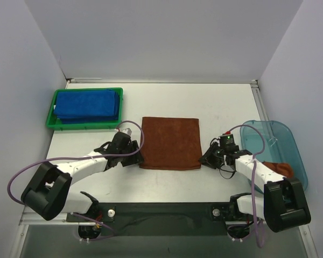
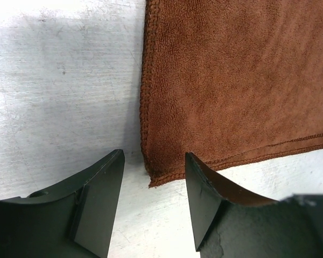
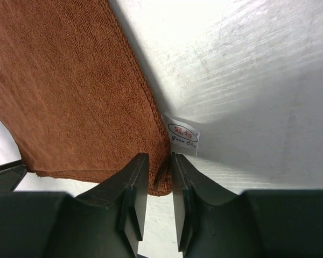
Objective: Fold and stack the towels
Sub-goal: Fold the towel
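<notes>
rust-brown towel (image 1: 169,142): lying flat as a neat square pretty much in the middle of the worktop (image 1: 226,102), edges running square with the worktop's edges

left fingers (image 2: 97,199): down at the towel's near-left corner and standing well apart. The corner tip sits in the gap between them, and one finger overlaps the towel's near hem. Nothing is clamped.

right fingers (image 3: 129,199): at the towel's near-right corner and almost closed, with just a slim gap. The corner hem is right in that gap, but this side doesn't have hold of the cloth yet.

white tag (image 3: 182,134): little sewn-in label with red print, sticking out of the towel's edge onto bare worktop, just beside the right fingers

blue towels (image 1: 89,104): folded and stacked in the green tray (image 1: 83,128), which sits at the far-left corner of the worktop

teal bin (image 1: 274,134): see-through, along the right edge of the worktop, well apart from the brown towel

rust-brown lump (image 1: 281,168): something that colour is in the near end of the bin. It might be more cloth, but the right arm covers part of it so I honestly can't say.
</notes>
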Robot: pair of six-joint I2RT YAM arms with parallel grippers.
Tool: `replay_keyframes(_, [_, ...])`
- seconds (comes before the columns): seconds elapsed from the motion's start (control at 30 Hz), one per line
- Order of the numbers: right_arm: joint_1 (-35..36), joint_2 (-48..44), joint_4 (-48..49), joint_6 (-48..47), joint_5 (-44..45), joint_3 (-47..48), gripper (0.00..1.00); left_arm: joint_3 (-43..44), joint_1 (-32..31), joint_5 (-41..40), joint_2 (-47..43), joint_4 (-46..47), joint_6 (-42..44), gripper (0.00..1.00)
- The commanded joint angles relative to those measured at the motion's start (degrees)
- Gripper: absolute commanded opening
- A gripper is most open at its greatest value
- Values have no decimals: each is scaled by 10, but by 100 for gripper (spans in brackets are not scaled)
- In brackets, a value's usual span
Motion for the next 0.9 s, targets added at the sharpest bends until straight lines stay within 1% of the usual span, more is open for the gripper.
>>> replay_keyframes(0.0, [7, -11, -25, -2, 6, 10, 24, 16, -5, -9, 5, 3, 8, 59])
replay_keyframes(0.03, [8, -11, -28, -3, 7, 11, 19, 18, -6, -10, 5, 1, 9, 59])
replay_keyframes(0.17, [12, -15, -38, -7, 10, 20, 12, 22, -8, -12, 4, -1, 12, 57])
replay_keyframes(0.37, [19, -21, -47, -11, 16, 32, 4, 24, -12, -14, 6, -7, 15, 56])
replay_keyframes(0.73, [29, -24, -67, -19, 21, 57, 4, 37, -13, -17, 14, -15, 23, 56])
replay_keyframes(0.8, [30, -22, -67, -20, 22, 56, 3, 39, -13, -17, 16, -15, 24, 55])
replay_keyframes(0.87, [30, -19, -67, -21, 23, 55, 3, 42, -14, -16, 18, -15, 24, 49])
